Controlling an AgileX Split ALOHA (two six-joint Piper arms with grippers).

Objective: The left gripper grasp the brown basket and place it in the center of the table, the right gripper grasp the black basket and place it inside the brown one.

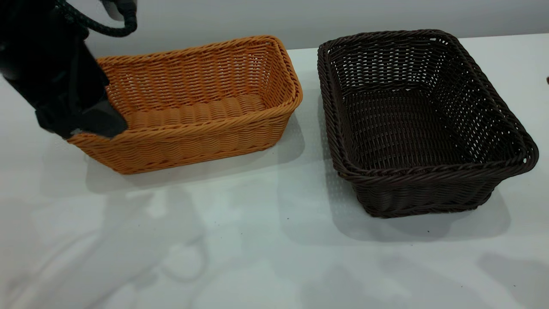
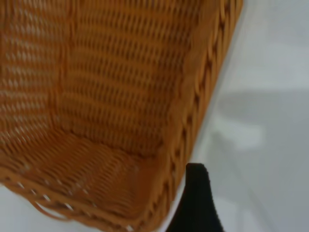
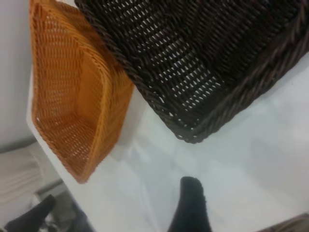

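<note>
Left gripper (image 1: 96, 124) at the brown basket's (image 1: 201, 116) corner, left of frame.

We see it on the rim at the near-left corner; one finger (image 2: 195, 203) shows outside the wall, and we cannot tell how far the jaws are parted or whether they grip. We judge a corner hold could let the basket tilt, or swing into the black basket (image 1: 420, 124) just beside it at right on the table (image 1: 257, 257). The right gripper (image 3: 190, 205) hovers near the black basket, fingers open.
</note>
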